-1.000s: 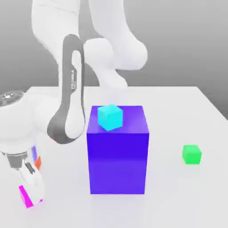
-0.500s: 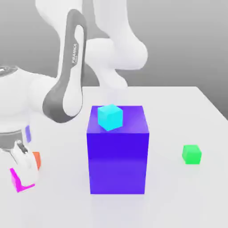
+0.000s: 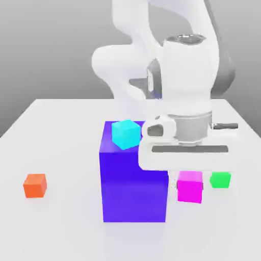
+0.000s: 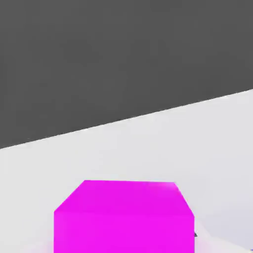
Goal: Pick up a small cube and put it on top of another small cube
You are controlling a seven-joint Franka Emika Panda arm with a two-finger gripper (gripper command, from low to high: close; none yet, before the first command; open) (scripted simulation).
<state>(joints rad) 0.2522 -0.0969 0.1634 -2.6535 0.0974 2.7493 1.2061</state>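
A plain white surface (image 3: 61, 224) under a grey backdrop. The white arm's hand hangs near its right edge, fingers (image 3: 189, 176) clamped on the small matte magenta-pink cube (image 3: 189, 186), just beside the small green cube (image 3: 220, 179).

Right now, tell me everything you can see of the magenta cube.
The magenta cube is small, plain and matte, bright pink on every visible face, with sharp edges and no markings. It hangs directly beneath the gripper, which is shut on it, lifted above the white table. In the exterior view it sits between the big blue block and the green cube.
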